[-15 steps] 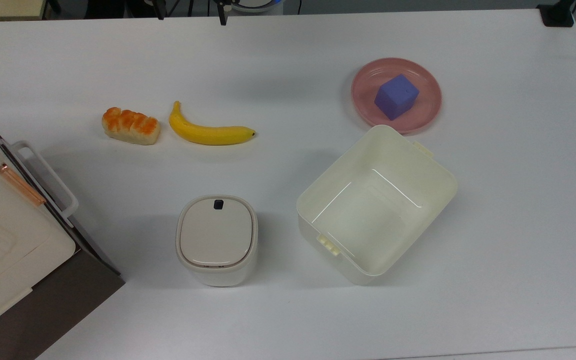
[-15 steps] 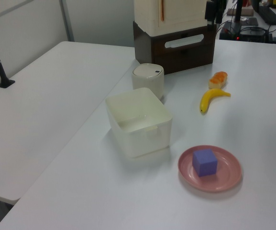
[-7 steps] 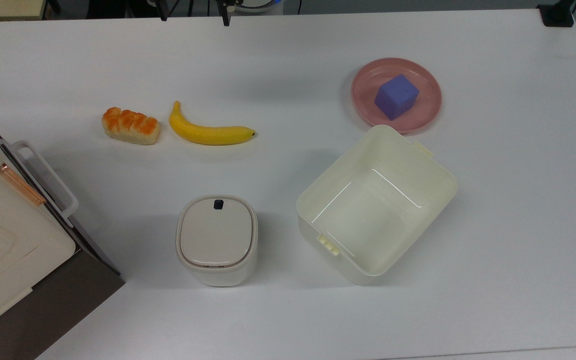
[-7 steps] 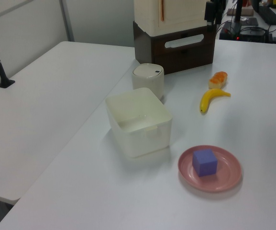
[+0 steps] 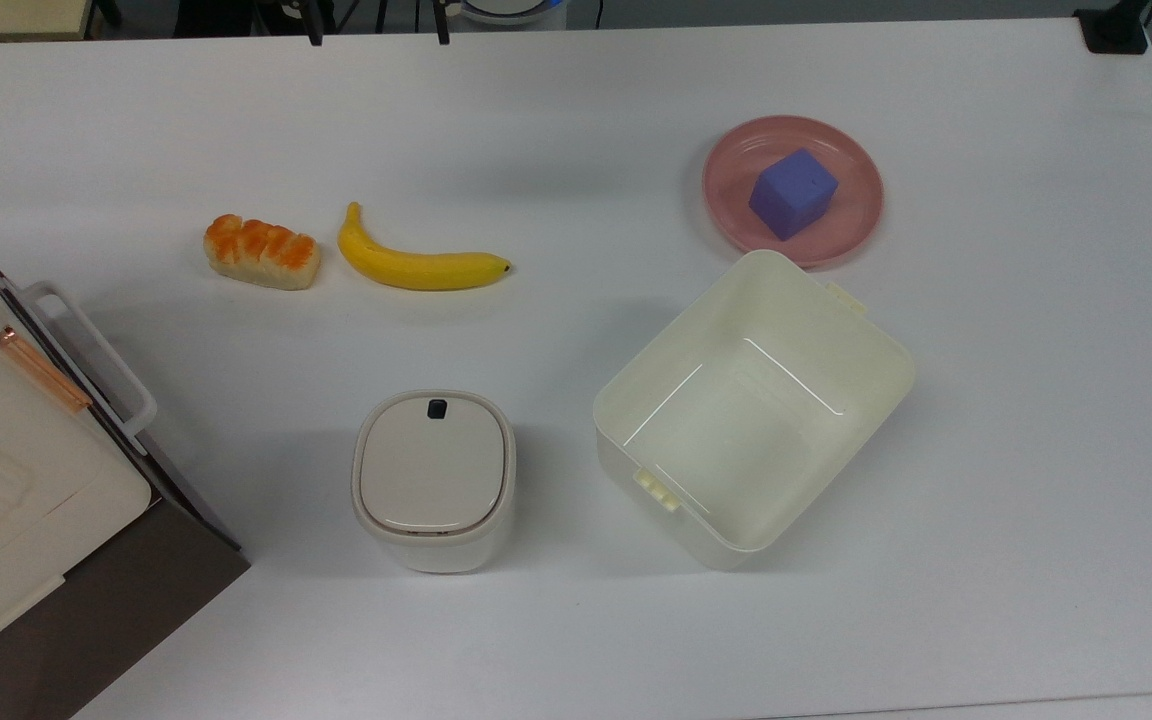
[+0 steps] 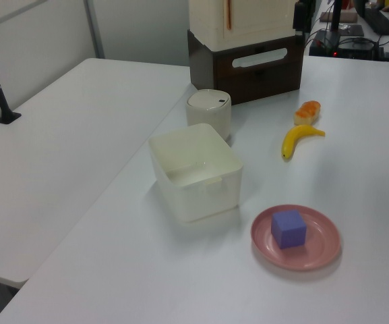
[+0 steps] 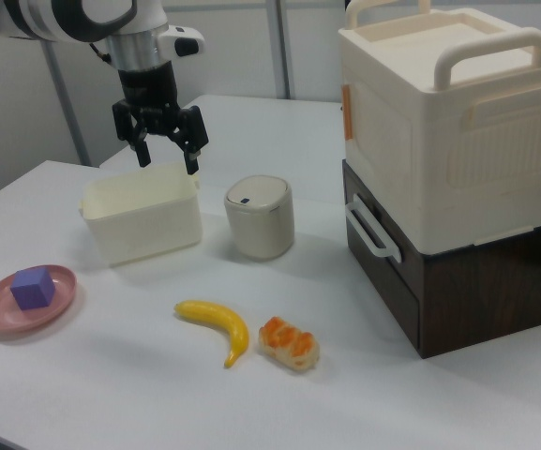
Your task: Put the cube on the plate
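Resting on the plate point(image 5: 851, 225), the cube point(image 5: 793, 193) sat beside the tub point(image 5: 636, 400); the end effector point(image 7: 164, 155) hung released, empty.

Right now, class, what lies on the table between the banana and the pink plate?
Nothing: in the top view, bare white table runs from the banana to the pink plate holding the cube.

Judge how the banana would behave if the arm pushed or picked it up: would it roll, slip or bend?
The banana lies on its curved side, so a push would probably pivot or slide it rather than roll it. Its skin looks smooth and glossy, so it might slip in a pinch. Nothing touches it; the bread lies beside it, apart. Whether it is stiff or soft cannot be told.
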